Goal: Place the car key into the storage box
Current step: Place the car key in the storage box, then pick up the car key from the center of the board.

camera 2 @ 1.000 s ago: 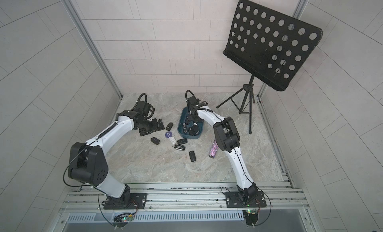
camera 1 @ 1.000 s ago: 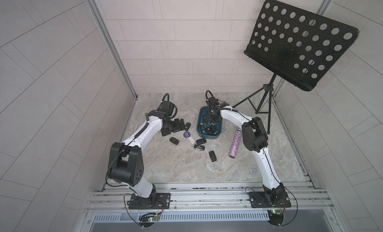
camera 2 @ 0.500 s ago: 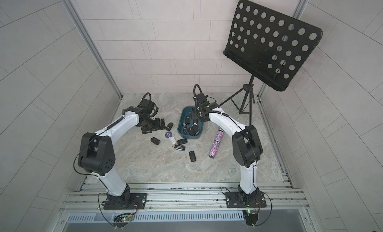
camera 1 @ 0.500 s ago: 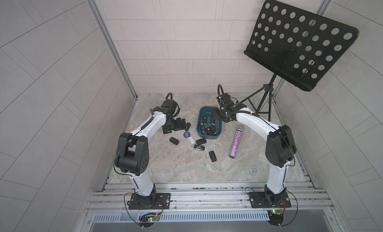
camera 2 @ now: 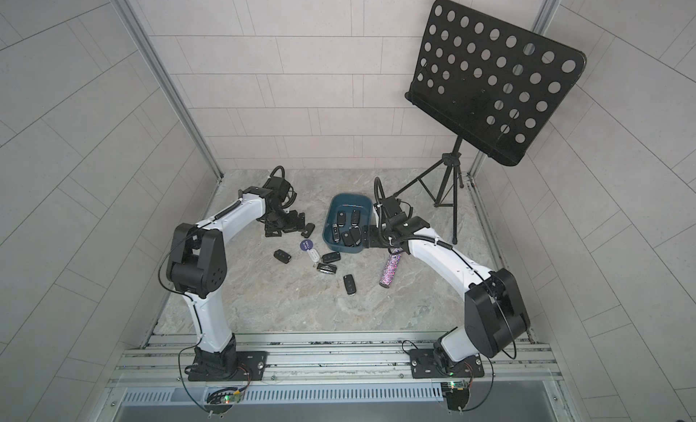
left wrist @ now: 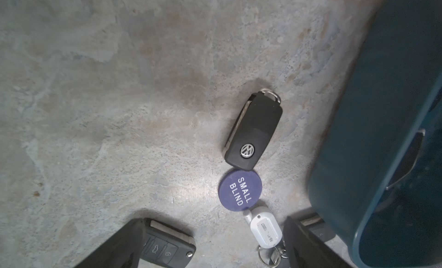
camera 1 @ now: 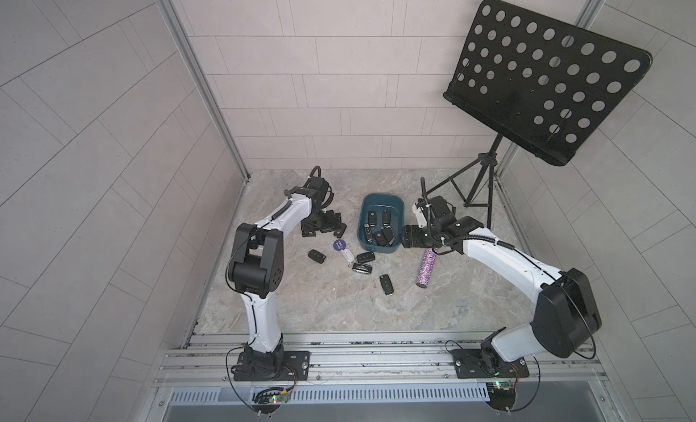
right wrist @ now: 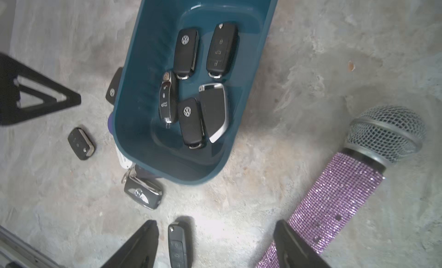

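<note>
Find the car key (left wrist: 253,130) flat on the bench (left wrist: 95,87): black, round logo up, metal loop at the opposite end. Lies outside the storage box (left wrist: 382,111), just beside its long wall, with the logo end against the rim of a purple chip (left wrist: 239,193) marked SMALL BLIND. Past the chip, note a white tag (left wrist: 264,231) on a key ring. In both top views, spot the same key (camera 1: 340,232) (camera 2: 307,232) between the left arm's dark wrist and the box.

Inside the teal box, count five black fobs (right wrist: 185,52), all lying flat on its floor.

Note the left jaws near the car key: spread wide, gripping nothing, with one finger (left wrist: 119,245) partly covering a second key (left wrist: 167,248) that lies buttons up.

Note the right jaws just outside the box's near right corner: wide too, and empty. Between their fingers (right wrist: 136,250), in the right wrist view, see another key (right wrist: 178,245) on the bench.

Beside that arm, find a glittery purple microphone (right wrist: 334,199); in the far right corner, a black music stand (camera 1: 546,81).
</note>
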`<state>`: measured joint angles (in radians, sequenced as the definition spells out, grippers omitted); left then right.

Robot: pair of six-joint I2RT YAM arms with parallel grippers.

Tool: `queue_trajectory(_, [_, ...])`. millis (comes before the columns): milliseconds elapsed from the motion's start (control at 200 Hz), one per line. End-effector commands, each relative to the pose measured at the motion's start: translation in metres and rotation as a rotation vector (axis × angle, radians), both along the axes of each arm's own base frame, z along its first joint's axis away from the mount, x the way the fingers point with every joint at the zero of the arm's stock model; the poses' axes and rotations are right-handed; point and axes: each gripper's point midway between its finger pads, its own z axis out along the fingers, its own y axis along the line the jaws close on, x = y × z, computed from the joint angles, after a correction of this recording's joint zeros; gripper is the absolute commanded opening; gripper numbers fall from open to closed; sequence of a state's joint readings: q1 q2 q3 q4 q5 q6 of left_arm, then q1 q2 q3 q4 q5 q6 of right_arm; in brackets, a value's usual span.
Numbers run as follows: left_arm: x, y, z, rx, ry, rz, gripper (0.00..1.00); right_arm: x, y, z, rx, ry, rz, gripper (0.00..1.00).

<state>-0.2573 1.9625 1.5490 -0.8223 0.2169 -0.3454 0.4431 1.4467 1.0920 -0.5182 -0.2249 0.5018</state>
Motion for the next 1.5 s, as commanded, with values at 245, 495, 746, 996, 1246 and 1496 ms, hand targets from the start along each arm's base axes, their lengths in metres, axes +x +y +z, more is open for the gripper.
queue_trajectory(245, [0.015, -0.01, -0.015, 0.132, 0.02, -0.118, 0.96, -0.029, -0.02, 0.003, 0.042, -0.038, 0.073, 1.0])
queue_trajectory(495, [0.024, -0.02, -0.026, 0.15, 0.045, -0.153, 0.93, -0.034, -0.031, 0.006, 0.067, -0.055, 0.054, 1.0])
queue_trajectory(746, [0.029, -0.041, -0.036, 0.193, 0.053, -0.219, 0.85, -0.035, -0.035, 0.003, 0.059, -0.045, 0.044, 1.0])
queue_trajectory(996, [0.021, -0.041, -0.047, 0.271, 0.073, -0.252, 0.75, -0.033, -0.035, -0.002, 0.064, -0.026, 0.047, 1.0])
queue_trajectory(1246, [0.016, -0.038, -0.052, 0.291, 0.085, -0.257, 0.58, -0.032, -0.035, -0.005, 0.064, -0.019, 0.045, 1.0])
queue_trajectory(1496, [0.02, -0.037, -0.058, 0.304, 0.085, -0.245, 0.62, -0.034, -0.036, -0.006, 0.07, -0.017, 0.042, 1.0])
